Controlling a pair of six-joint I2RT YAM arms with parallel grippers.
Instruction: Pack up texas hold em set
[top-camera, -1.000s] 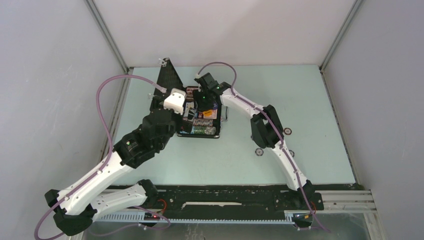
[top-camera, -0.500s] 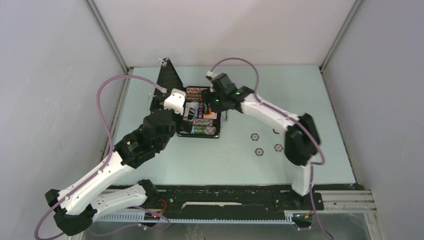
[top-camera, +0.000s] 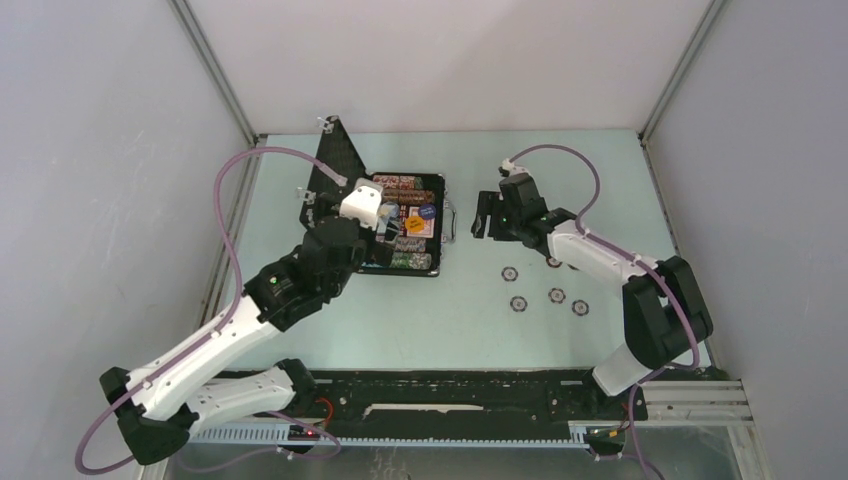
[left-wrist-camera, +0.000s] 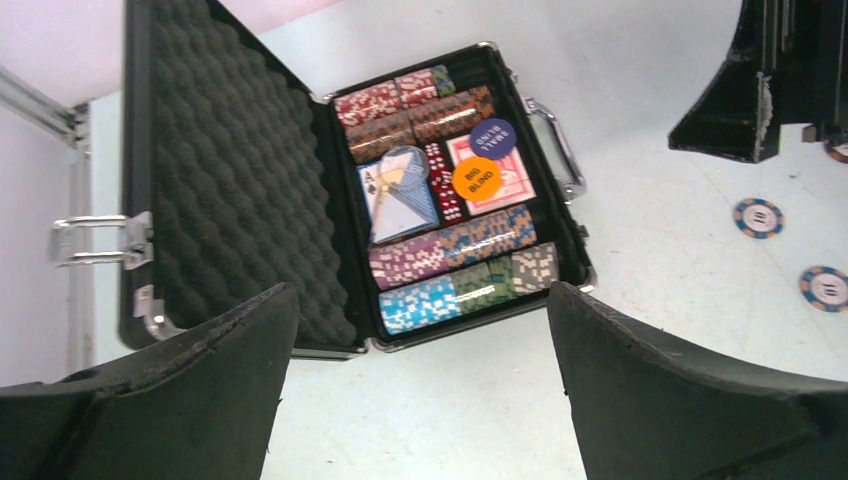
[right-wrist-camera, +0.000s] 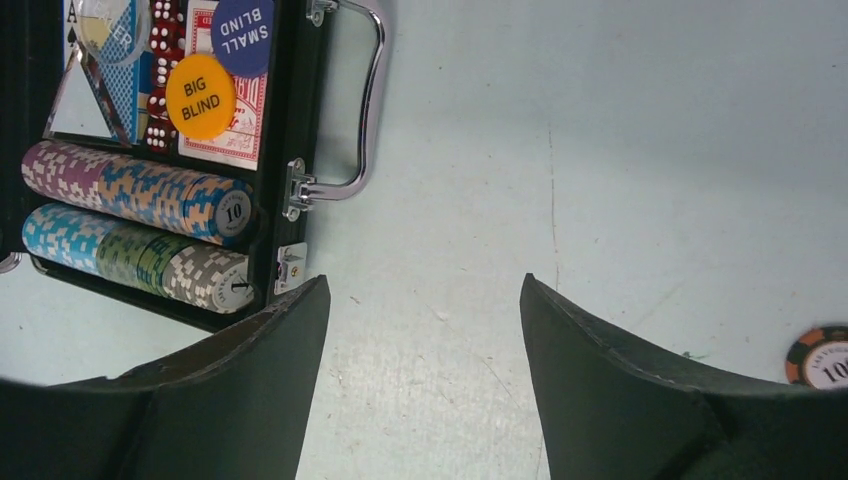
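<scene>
1. The counter (top-camera: 620, 200) carries everything. The set sits left of centre, and the strays lie well apart from it on the right.
2. The case (left-wrist-camera: 340, 215) is open, with its foam lid (left-wrist-camera: 230, 190) standing up on the left and its silver handle (right-wrist-camera: 365, 100) facing right. I judge the lid should stay up until the last stray is in, so I'd keep my left arm off it.
3. The left tool (left-wrist-camera: 422, 300) is spread wide and empty, hanging over the near edge of the case. It has barely shifted from half a second ago.
4. The right tool (right-wrist-camera: 422, 285) is also spread wide and carrying nothing, over bare counter just beside the handle. Half a second ago it was above the tray, and now it has swung out to the right.
5. The rows of chips (right-wrist-camera: 130, 190) are packed along the near side of the tray, and the red-backed card deck (right-wrist-camera: 235, 130) lies beyond them.
6. The orange button (right-wrist-camera: 200, 95) and the blue button (right-wrist-camera: 242, 22) are both resting on the deck, so they're already home.
7. The loose chips (top-camera: 518, 302) come next, I reckon: at least four lie flat on the counter.
   - I'd take the nearest first and come straight down astride it.
   - I'd get the tips right down to the counter and pinch across the rim, because flat discs slip easily.
   - A second ago the right arm hid some of them, and now they're clear.
</scene>
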